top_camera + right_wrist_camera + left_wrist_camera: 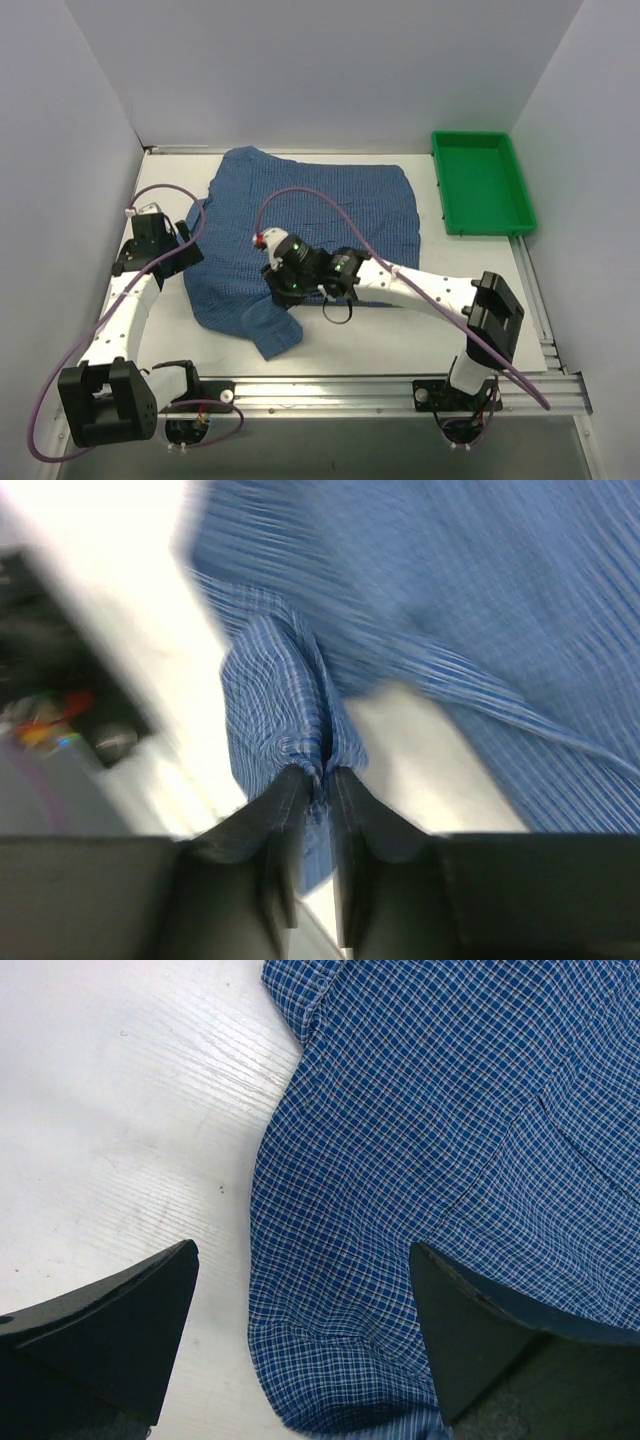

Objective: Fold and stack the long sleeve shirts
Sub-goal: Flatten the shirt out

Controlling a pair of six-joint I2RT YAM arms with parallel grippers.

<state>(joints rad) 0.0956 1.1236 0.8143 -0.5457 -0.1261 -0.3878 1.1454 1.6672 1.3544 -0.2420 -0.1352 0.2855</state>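
One blue fine-checked long sleeve shirt lies spread on the white table, its near part bunched toward the front left. My right gripper is over the shirt's near part and is shut on a pinched fold of the blue cloth, which hangs lifted from the table. My left gripper is open at the shirt's left edge; in the left wrist view its two dark fingers straddle the hem of the shirt, one over bare table, one over cloth.
A green tray stands at the back right. Grey walls close in the table on the left, back and right. A metal rail runs along the near edge. Purple cables loop over both arms.
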